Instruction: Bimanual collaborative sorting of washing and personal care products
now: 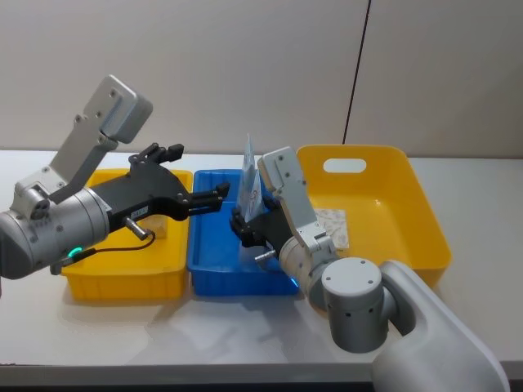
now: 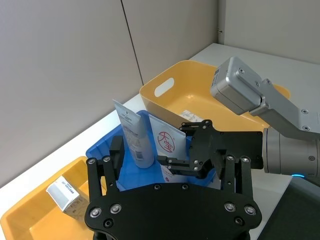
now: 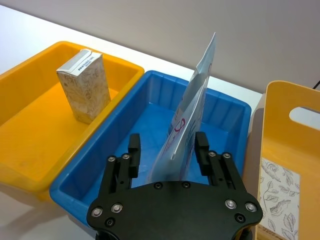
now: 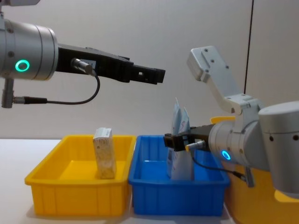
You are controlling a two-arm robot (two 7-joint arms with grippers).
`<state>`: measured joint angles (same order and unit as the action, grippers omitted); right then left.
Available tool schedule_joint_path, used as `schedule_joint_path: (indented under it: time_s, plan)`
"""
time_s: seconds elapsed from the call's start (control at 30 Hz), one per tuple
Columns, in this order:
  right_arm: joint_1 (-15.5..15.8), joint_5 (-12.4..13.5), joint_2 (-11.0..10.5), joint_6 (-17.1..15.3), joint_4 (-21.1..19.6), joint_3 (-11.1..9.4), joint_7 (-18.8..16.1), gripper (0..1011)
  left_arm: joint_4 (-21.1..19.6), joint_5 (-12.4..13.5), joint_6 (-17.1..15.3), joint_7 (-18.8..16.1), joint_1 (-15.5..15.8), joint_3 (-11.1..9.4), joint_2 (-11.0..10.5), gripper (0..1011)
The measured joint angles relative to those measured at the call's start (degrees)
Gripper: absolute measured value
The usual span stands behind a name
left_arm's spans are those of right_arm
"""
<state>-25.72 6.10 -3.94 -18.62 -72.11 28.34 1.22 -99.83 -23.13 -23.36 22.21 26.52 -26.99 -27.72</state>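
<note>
Two pale-blue tapered pouches (image 1: 249, 181) (image 4: 180, 119) stand upright in the blue bin (image 1: 214, 276). My right gripper (image 1: 243, 222) (image 3: 167, 145) is open, its fingers either side of the nearer pouch (image 3: 192, 110), with a gap on one side. A white leaf-print pack (image 3: 85, 85) (image 4: 105, 154) stands on end in the small yellow bin (image 1: 122, 286). Another leaf-print pack (image 1: 335, 227) lies flat in the large yellow bin (image 1: 425, 220). My left gripper (image 1: 219, 196) (image 4: 156, 74) hovers open and empty, high above the edge between the small yellow and blue bins.
The three bins sit side by side on a white table (image 1: 245, 343), close to the wall. A dark seam (image 1: 355, 73) runs down the wall behind the large bin. Bare table lies in front of the bins.
</note>
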Motion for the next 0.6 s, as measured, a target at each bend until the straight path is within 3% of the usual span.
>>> schedule_joint_path:
  time_s: [0.47, 0.6]
  plan:
    - [-0.3, -0.2, 0.3, 0.2, 0.7, 0.0, 0.2, 204, 0.0, 0.0, 0.0, 0.0, 0.0, 0.0, 0.0, 1001]
    - [-0.3, -0.3, 0.3, 0.3, 0.7, 0.0, 0.2, 139, 0.0, 0.0, 0.0, 0.0, 0.0, 0.0, 0.0, 1001]
